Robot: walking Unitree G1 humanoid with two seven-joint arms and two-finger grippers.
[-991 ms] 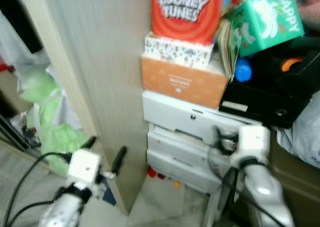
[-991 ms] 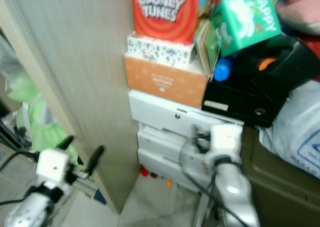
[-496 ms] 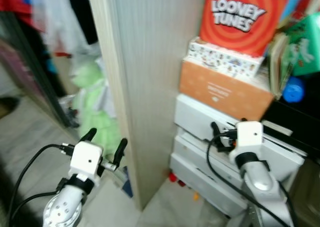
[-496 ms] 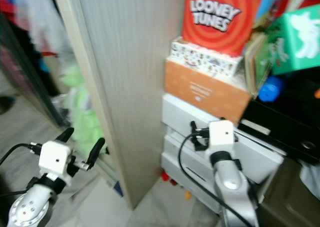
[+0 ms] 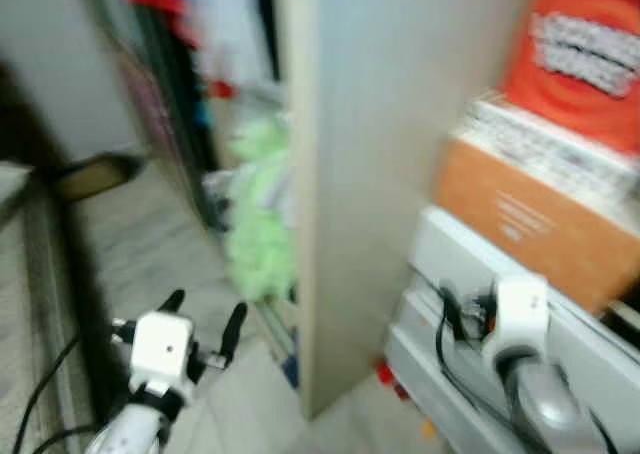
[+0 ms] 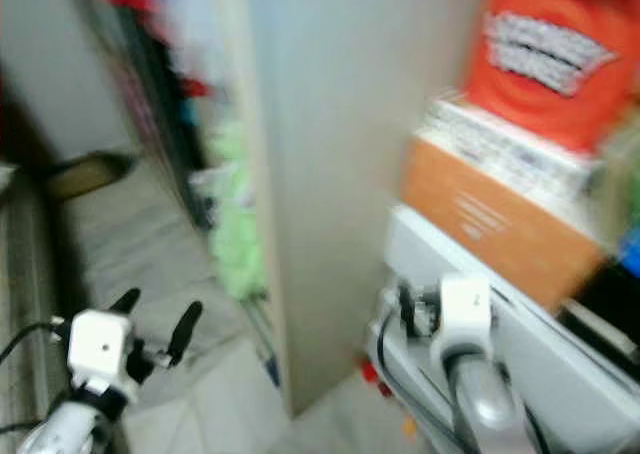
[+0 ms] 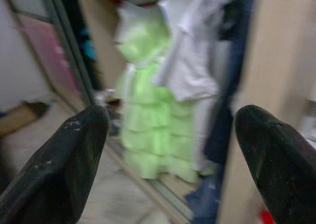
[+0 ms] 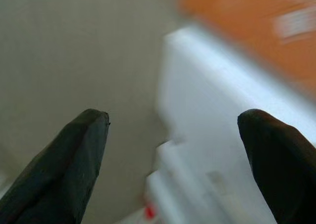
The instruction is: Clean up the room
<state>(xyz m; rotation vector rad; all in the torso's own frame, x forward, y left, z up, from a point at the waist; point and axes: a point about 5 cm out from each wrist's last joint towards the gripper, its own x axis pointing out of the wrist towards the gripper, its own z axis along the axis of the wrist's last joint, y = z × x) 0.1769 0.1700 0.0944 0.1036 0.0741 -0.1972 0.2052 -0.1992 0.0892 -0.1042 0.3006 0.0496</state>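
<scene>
Left eye view, blurred: left gripper (image 5: 203, 319) held high and forward over the floor (image 5: 130, 244), fingers spread apart, nothing between them. Left wrist view looks past both fingers (image 7: 59, 165) at a green dress (image 7: 148, 130) hanging with a white garment (image 7: 190, 61) and other clothes in an open wardrobe; the dress is well apart from the jaws, beyond them and roughly centred in the gap.

Right gripper (image 8: 173, 169) raised in front of the white drawer unit (image 5: 450, 264), fingers spread apart and empty. In the right wrist view the gap frames the edge of the wood panel (image 8: 74, 61) and the white unit beside it, with an orange box (image 8: 237, 21) above. Contact with the unit: cannot tell.

Stack on the white unit, bottom to top: orange box, a patterned white box (image 5: 545, 139), a red box (image 5: 590, 54) with blurred white lettering. Small red and orange bits (image 5: 385, 374) lie on the floor at the foot of the unit, next to the panel. A dark, flat object (image 5: 95, 174) lies on the floor further back; too blurred to identify.
</scene>
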